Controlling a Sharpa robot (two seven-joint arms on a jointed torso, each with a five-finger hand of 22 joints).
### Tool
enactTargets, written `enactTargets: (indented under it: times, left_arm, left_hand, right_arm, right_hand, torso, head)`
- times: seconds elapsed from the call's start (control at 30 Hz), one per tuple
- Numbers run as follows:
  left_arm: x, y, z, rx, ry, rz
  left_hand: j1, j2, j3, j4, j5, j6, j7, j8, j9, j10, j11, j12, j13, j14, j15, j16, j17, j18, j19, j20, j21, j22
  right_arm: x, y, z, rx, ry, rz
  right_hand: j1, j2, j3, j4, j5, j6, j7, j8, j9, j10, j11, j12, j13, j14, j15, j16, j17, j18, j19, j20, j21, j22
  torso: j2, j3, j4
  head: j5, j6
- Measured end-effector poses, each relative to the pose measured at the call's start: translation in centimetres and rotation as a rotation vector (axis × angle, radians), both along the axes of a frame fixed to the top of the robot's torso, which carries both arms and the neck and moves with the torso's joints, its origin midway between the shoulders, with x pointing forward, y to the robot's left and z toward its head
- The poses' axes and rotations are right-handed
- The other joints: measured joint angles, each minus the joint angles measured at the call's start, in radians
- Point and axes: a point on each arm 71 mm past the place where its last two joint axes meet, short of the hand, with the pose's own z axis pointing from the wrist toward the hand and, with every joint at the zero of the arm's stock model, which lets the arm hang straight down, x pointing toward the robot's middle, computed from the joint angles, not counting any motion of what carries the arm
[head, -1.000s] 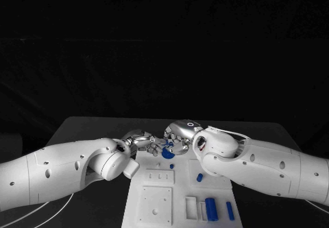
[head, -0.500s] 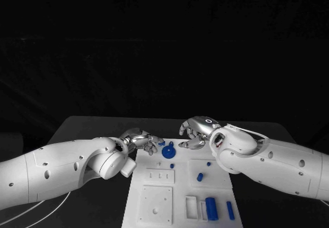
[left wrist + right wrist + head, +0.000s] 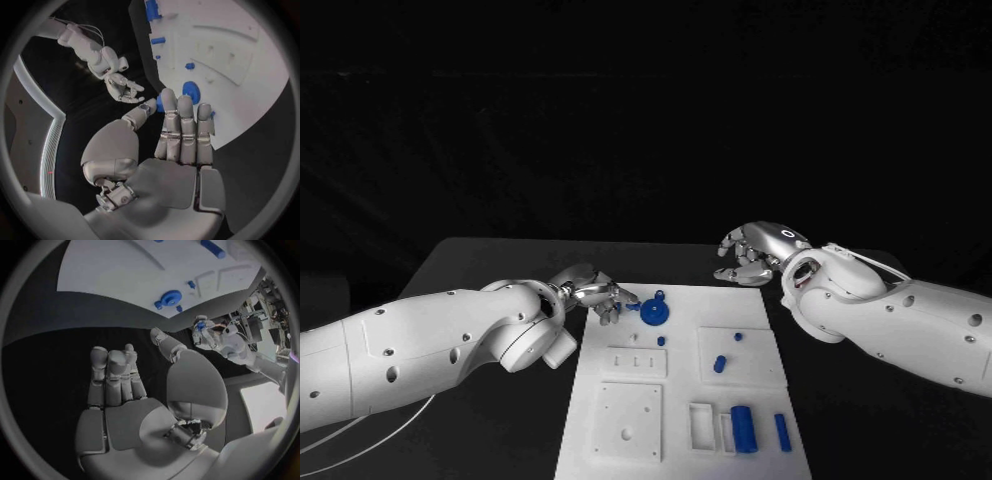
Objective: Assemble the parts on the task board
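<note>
The white task board lies in the middle of the table. A round blue part sits near the board's far end, with nothing touching it. My left hand hovers at the board's far left corner, just left of the round part. Its thumb and a finger pinch a small blue piece. My right hand is raised beyond the board's far right corner, fingers apart and holding nothing.
Small blue pegs stand mid-board. Two longer blue cylinders lie near the front right, beside white recessed slots. A square white plate is at front left. Black table surrounds the board.
Both hands were together around the round blue part. The right hand has let go and lifted away to the far right. The left hand drew back a little to the left.
</note>
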Motion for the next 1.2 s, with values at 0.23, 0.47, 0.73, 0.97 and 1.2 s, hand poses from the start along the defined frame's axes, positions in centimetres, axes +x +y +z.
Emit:
enactTargets:
  times: [0.23, 0.47, 0.73, 0.97, 1.2]
  left_arm:
    - [-1.1, -0.8, -1.2, 0.125, 0.036, -0.083]
    - [-1.5, -1.9, -1.1, 0.179, 0.033, -0.102]
    - [-1.7, -2.1, -1.0, 0.203, 0.019, -0.064]
    - [-1.8, -2.4, -0.9, 0.230, -0.003, -0.027]
    - [-1.6, -2.7, -0.8, 0.264, -0.048, 0.002]
  left_hand:
    - [-0.012, -0.001, 0.003, -0.003, -0.017, 0.005, -0.005, -0.013, 0.017, 0.001, -0.002, 0.041, 0.030, 0.002, -0.009, 0.035, -0.001, 0.000, 0.019, -0.005, 0.029, 0.000]
    - [-0.013, -0.002, 0.006, 0.000, -0.021, 0.009, -0.009, -0.028, 0.038, 0.000, -0.003, 0.121, 0.085, 0.007, -0.028, 0.098, 0.006, 0.000, 0.043, -0.011, 0.067, 0.000]
    - [-0.009, -0.009, -0.001, -0.008, -0.013, 0.026, -0.024, -0.055, 0.045, 0.014, -0.022, 0.311, 0.246, 0.033, -0.069, 0.286, 0.075, 0.031, 0.178, -0.045, 0.233, 0.000]
    - [-0.009, -0.009, 0.006, -0.017, 0.067, 0.029, -0.025, -0.062, 0.054, 0.015, -0.024, 0.403, 0.342, 0.038, -0.073, 0.352, 0.097, 0.041, 0.224, -0.073, 0.305, 0.000]
    - [-0.012, -0.012, 0.008, -0.023, 0.108, 0.029, -0.025, -0.053, 0.059, 0.017, -0.026, 0.428, 0.368, 0.050, -0.068, 0.371, 0.099, 0.048, 0.240, -0.078, 0.326, 0.000]
  right_arm:
    - [0.4, -0.9, 0.3, 0.029, 0.002, -0.021]
    - [0.4, -0.9, 0.2, 0.051, 0.015, -0.020]
    - [0.4, -0.9, 0.2, 0.062, 0.023, -0.020]
    - [0.4, -0.9, 0.2, 0.067, 0.029, -0.019]
    - [0.4, -1.1, 0.2, 0.067, 0.033, -0.022]
  right_hand:
    - [0.008, 0.000, 0.003, 0.003, 0.005, 0.000, 0.000, 0.005, 0.000, 0.002, -0.001, 0.000, -0.002, 0.004, -0.003, 0.000, 0.000, 0.000, 0.000, 0.000, 0.000, 0.000]
    - [0.008, 0.000, 0.003, 0.003, 0.012, 0.000, 0.000, 0.005, 0.001, 0.002, -0.001, 0.000, -0.003, 0.004, -0.003, -0.003, 0.000, 0.000, 0.000, 0.000, 0.000, 0.000]
    - [0.008, 0.000, 0.006, 0.005, 0.012, 0.000, -0.001, 0.005, 0.001, 0.002, -0.001, 0.000, -0.004, 0.004, -0.003, -0.003, 0.000, 0.000, 0.000, 0.000, 0.000, 0.000]
    - [0.008, 0.000, 0.006, 0.005, 0.016, 0.002, 0.000, 0.005, 0.002, 0.002, -0.001, 0.000, -0.005, 0.004, -0.003, -0.003, 0.000, 0.000, 0.000, 0.000, -0.004, 0.000]
    - [0.008, 0.000, 0.006, 0.005, 0.019, 0.004, 0.000, 0.005, 0.002, 0.002, -0.001, 0.000, -0.006, 0.004, -0.003, -0.003, 0.000, 0.000, 0.000, 0.000, -0.004, 0.000]
  torso:
    - [-0.002, 0.0029, 0.0015]
    - [-0.009, 0.0074, 0.0035]
    - [-0.018, 0.0111, 0.0046]
    - [-0.024, 0.0129, 0.0054]
    - [-0.024, 0.0130, 0.0054]
  head:
    - [-0.001, -0.023]
    - [-0.003, -0.052]
    - [-0.003, -0.079]
    - [-0.004, -0.096]
    - [-0.003, -0.108]
